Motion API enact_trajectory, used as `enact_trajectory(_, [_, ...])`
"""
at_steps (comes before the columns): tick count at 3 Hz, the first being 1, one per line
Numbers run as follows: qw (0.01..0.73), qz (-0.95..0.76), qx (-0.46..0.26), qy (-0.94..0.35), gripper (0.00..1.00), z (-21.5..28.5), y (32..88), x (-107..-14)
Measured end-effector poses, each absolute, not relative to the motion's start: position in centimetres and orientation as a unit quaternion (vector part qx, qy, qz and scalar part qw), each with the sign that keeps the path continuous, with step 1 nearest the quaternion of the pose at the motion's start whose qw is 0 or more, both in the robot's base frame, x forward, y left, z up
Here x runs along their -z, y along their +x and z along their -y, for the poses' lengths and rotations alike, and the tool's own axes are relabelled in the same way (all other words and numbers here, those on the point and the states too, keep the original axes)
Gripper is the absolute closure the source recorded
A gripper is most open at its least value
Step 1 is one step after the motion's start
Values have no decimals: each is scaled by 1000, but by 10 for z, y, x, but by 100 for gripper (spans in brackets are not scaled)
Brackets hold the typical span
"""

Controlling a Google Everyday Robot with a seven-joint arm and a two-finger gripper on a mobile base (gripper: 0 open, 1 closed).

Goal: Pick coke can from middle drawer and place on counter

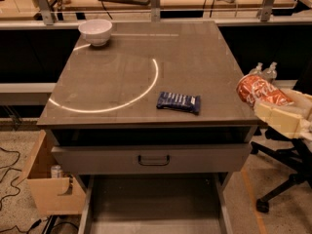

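Item: we record the cream gripper (pixel 271 107) at the matte grey-brown counter (pixel 195 57) right edge, clamped around a glossy red cylindrical coke can (pixel 257 89).

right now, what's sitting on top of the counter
White bowl at back left, dark-blue snack bar near the front. The claw holds the coke can at the right edge; it is clear of the counter.
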State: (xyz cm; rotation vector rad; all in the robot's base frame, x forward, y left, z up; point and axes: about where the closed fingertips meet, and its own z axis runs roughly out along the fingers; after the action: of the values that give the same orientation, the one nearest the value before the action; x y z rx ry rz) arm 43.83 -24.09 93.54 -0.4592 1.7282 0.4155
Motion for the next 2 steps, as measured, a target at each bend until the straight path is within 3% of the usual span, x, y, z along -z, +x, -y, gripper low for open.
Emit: enact_trajectory(2, [573, -754, -201, -251, 100, 206, 532, -913])
